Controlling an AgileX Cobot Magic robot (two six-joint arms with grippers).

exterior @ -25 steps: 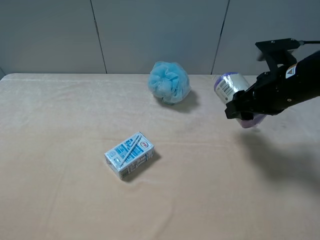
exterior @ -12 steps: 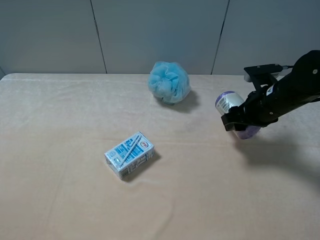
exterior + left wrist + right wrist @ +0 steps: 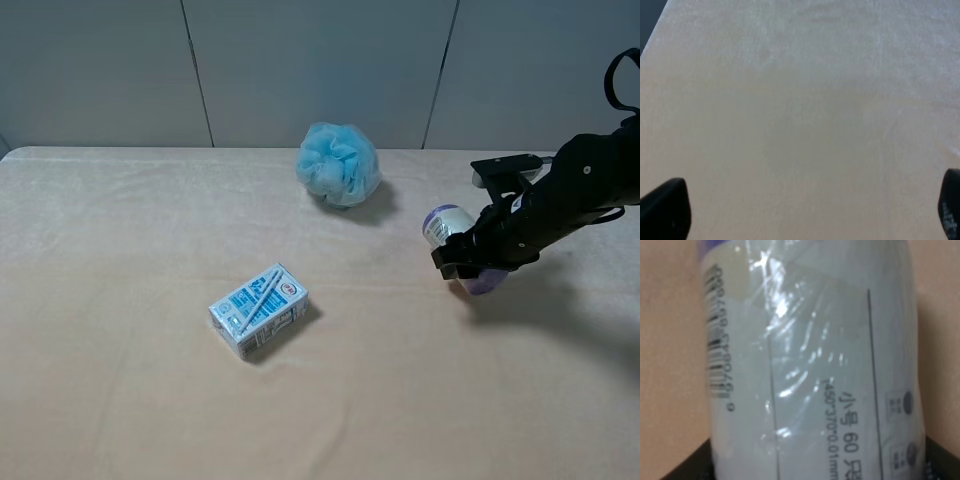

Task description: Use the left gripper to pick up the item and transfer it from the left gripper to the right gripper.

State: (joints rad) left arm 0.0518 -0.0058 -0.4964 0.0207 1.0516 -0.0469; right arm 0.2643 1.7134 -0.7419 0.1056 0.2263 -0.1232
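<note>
One item [image 3: 447,224] clamped in right gripper [image 3: 468,262] jaws, above table [image 3: 120,250]

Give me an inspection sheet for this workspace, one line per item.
Surface: beige cloth-covered table.
Job's thing: cylindrical container with barcode label, held off the table by the right gripper.
Clutter: blue-and-white drink carton lying near centre; light-blue mesh puff at the back.
Grippers: left gripper open, holding nothing, over bare cloth; right shut on the container.
Cables: black loop above right arm.
Surroundings: grey panelled wall.
</note>
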